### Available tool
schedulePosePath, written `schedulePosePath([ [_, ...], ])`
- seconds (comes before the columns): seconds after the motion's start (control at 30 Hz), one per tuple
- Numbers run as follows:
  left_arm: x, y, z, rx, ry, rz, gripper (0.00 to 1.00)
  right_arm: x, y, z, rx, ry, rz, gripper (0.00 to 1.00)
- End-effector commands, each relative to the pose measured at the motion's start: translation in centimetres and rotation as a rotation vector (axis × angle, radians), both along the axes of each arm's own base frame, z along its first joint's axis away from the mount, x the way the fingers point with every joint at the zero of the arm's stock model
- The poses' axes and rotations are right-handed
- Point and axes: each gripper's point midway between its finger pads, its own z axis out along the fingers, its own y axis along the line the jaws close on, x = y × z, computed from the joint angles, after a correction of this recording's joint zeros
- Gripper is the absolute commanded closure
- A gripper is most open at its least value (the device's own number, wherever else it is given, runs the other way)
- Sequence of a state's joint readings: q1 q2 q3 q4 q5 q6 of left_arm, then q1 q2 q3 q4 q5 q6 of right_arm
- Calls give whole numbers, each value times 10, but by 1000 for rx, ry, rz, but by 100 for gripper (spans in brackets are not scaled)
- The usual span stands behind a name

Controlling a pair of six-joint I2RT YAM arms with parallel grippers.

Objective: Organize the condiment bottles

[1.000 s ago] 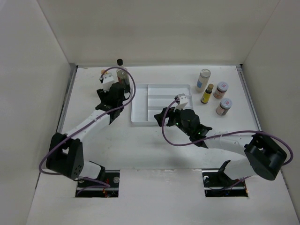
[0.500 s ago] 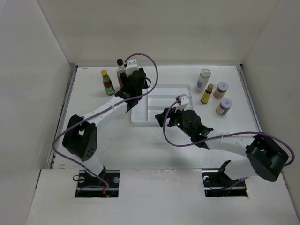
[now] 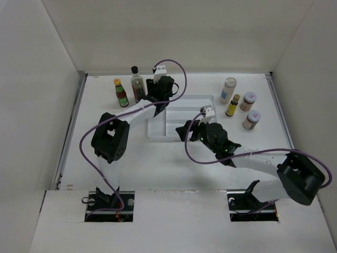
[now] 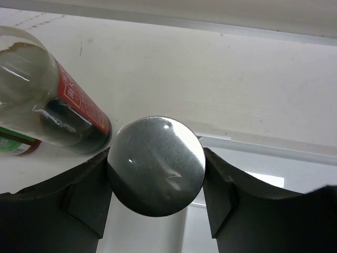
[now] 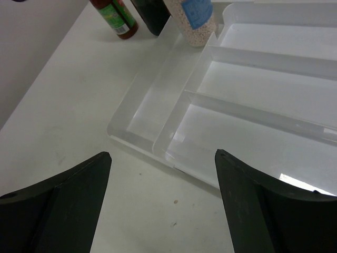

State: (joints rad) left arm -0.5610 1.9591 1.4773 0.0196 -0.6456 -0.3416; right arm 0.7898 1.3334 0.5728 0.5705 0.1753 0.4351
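My left gripper (image 4: 156, 179) is shut on the round silver lid (image 4: 156, 163) of a jar. In the right wrist view that jar (image 5: 192, 18) holds white grains and has a blue label, and it stands at the white tray's far-left corner. In the top view the gripper (image 3: 157, 95) hides it. A black-capped dark bottle (image 3: 137, 84) and a red sauce bottle (image 3: 121, 93) stand just left of it. A white-capped jar (image 3: 228, 89), a yellow bottle (image 3: 233, 105) and two pink-lidded jars (image 3: 247, 101) stand right of the tray. My right gripper (image 5: 163, 154) is open and empty over the table by the tray's near-left corner.
The white divided tray (image 3: 158, 132) lies mid-table, its compartments bare but for the jar in the left one. White walls close in the table on the left, back and right. The left arm reaches across from its base to the tray's far-left corner.
My left gripper has swung right from the far-left bottles to the tray's far-left corner, uncovering the red sauce bottle and the dark bottle. The right arm has barely moved.
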Motion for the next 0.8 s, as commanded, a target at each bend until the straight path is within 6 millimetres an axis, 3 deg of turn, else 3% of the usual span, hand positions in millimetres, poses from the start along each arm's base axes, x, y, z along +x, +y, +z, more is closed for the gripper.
schedulePosePath([
  [0.0, 20, 0, 48, -60, -135, 24, 55, 4, -1, 26, 68, -61, -10, 13],
  [0.1, 22, 1, 39, -54, -122, 28, 47, 5, -4, 28, 73, -67, -18, 12],
  [0.17, 21, 1, 38, -54, -120, 29, 36, 5, -6, 28, 74, -68, -21, 11],
  [0.23, 18, 0, 46, -67, -134, 24, 25, 4, -6, 30, 77, -71, -21, 10],
  [0.33, 8, -2, 77, -92, -173, 5, 18, 3, -6, 31, 83, -75, -19, 10],
  [0.57, -25, 15, 160, -165, -282, -19, 18, 3, -6, 33, 82, -81, -19, 9],
  [0.63, -30, 29, 171, -170, -295, 1, 21, 3, -6, 34, 84, -83, -20, 9],
  [0.77, -25, 67, 173, -153, -276, 70, 27, 4, -6, 33, 77, -82, -20, 9],
])
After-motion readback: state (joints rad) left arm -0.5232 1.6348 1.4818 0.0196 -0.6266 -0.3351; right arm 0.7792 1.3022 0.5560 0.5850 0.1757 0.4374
